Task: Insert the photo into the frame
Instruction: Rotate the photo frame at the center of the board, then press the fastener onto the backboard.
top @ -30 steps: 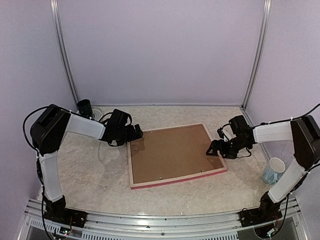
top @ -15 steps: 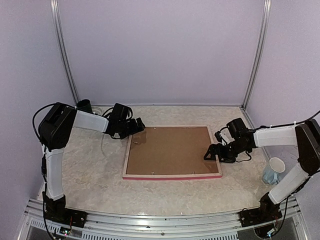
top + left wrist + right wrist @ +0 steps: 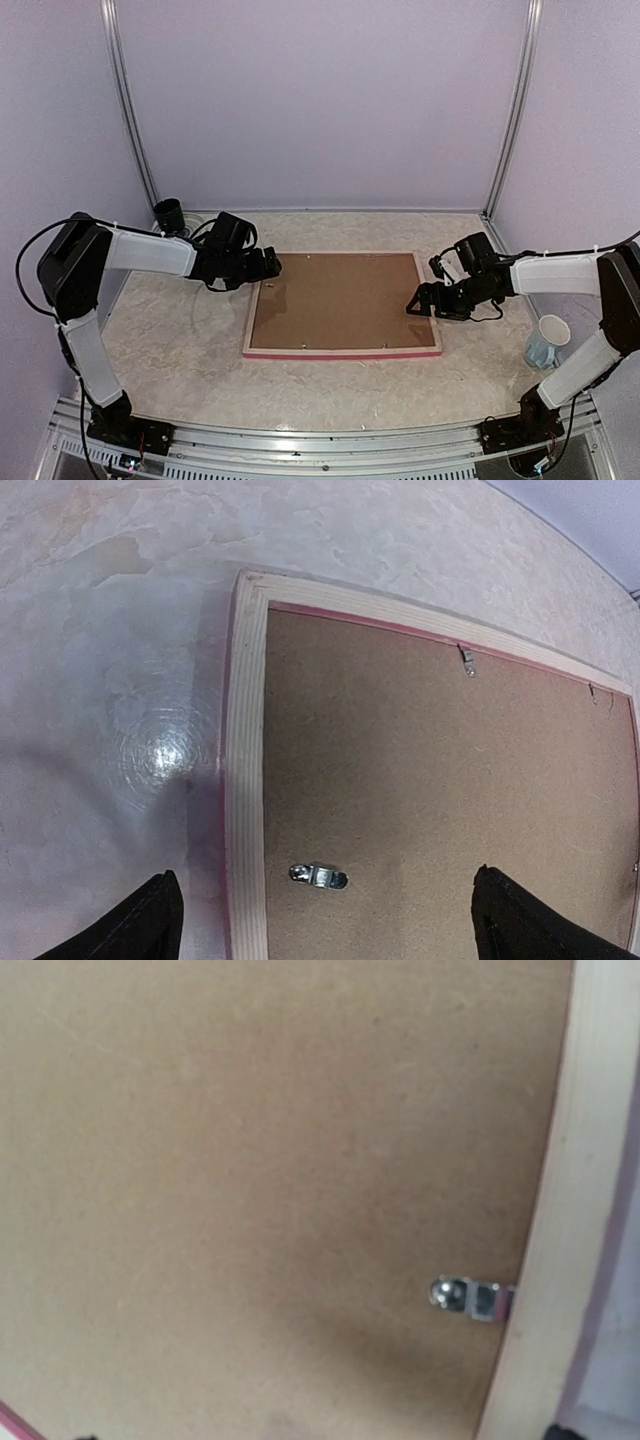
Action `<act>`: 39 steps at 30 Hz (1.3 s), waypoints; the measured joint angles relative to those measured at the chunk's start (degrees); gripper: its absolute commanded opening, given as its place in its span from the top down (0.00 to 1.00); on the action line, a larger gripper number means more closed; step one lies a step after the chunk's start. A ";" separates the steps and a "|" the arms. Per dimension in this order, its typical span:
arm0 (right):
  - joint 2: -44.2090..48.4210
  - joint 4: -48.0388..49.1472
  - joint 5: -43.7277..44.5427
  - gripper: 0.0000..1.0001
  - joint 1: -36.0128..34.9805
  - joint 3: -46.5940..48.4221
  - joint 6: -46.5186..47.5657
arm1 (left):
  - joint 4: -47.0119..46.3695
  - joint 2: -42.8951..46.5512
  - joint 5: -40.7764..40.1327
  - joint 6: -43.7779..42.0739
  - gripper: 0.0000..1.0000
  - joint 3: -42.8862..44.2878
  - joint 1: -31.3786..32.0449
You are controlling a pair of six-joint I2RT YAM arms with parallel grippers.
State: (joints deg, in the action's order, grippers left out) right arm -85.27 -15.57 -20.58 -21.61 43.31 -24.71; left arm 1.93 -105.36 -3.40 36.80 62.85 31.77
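- The frame [image 3: 343, 349] is lying face down in the middle of the counter [image 3: 330, 400]. Its pink near edge is now running square to the counter's near side — a second ago that edge was slanting, its right end swung farther away.
- A pale mug [image 3: 545, 342] is standing well to the right of that edge, beside the right arm.
- The brown backing board [image 3: 340, 298] is sitting inside the pale wood rails, facing up. The photo is not showing in any view, so I cannot tell whether it is already underneath.
- By my reading, the squaring-up is bringing the metal turn-clips under both arms. One clip [image 3: 318, 876] is lying just inside the left rail, and another [image 3: 468, 1298] is lying just inside the right rail.
- The right tool [image 3: 415, 305] is hanging low over the board's right side, jaws spread wide and holding nothing. Its forearm is reaching in almost level from the right.
- The left tool [image 3: 270, 268] is hovering at the frame's far-left corner, likewise wide apart and empty — its dark fingertips [image 3: 150, 920] are showing clear of the rail. The left elbow has swung outward, so the forearm is now stretching nearly level across.
- A dark cup [image 3: 168, 212] is standing at the far left, behind that arm.
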 measured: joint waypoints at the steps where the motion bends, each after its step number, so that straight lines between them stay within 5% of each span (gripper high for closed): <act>1: 0.02 0.09 0.02 0.04 0.00 0.00 0.00 | 0.24 -0.09 -0.33 -0.04 0.01 -0.22 0.02; 21: 0.50 0.48 0.59 0.04 -0.02 0.00 0.48 | 1.31 -4.04 -3.15 0.37 0.22 -1.09 -0.11; 39: 0.50 0.52 1.31 0.04 -0.02 -0.02 0.74 | 1.14 -5.75 -5.62 0.15 0.23 0.44 0.81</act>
State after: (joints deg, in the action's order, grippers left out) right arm -84.77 -15.05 -19.27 -21.63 43.29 -23.97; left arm 3.07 -111.11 -9.02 36.95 63.29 32.58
